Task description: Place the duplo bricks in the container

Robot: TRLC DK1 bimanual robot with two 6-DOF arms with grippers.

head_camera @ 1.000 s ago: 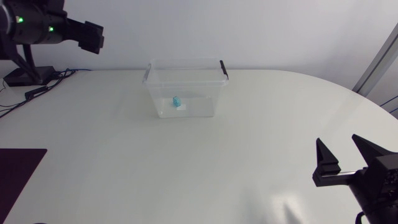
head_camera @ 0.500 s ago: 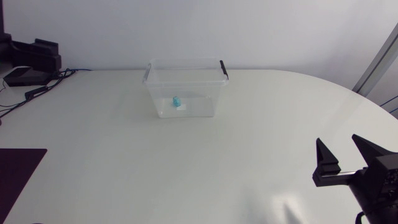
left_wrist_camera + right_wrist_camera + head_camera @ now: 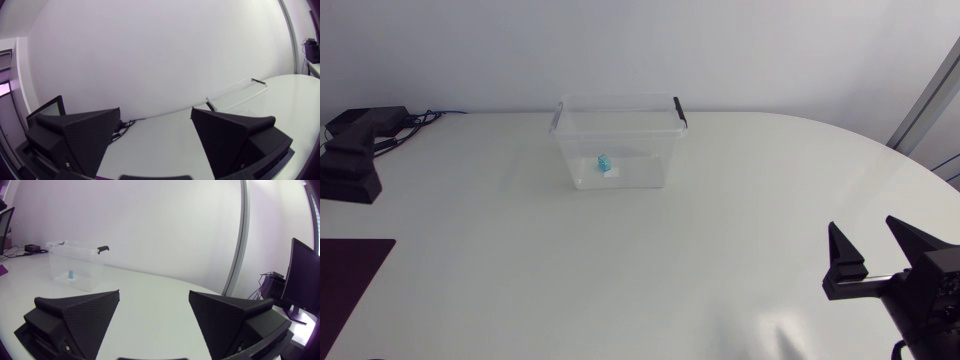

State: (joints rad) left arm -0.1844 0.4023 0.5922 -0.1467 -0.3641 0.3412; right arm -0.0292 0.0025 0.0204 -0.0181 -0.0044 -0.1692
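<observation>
A clear plastic container (image 3: 615, 140) with black handle clips stands at the back middle of the white table. A small blue duplo brick (image 3: 603, 162) lies on its floor next to a white label. My right gripper (image 3: 868, 252) hovers open and empty at the front right, far from the container. In the right wrist view, container (image 3: 75, 266) and brick (image 3: 71, 274) are far ahead of the open right gripper (image 3: 152, 315). My left gripper (image 3: 352, 150) is low at the table's left edge. The left wrist view shows that gripper (image 3: 155, 135) open and empty, the container (image 3: 235, 95) far ahead.
A dark mat (image 3: 348, 278) lies at the table's front left corner. Cables (image 3: 415, 120) trail over the back left edge near my left arm. A wide stretch of bare white table (image 3: 650, 260) lies between both grippers and the container.
My left arm has swung down from high at the back left to the table's left edge. The right arm, container and brick have not moved.
</observation>
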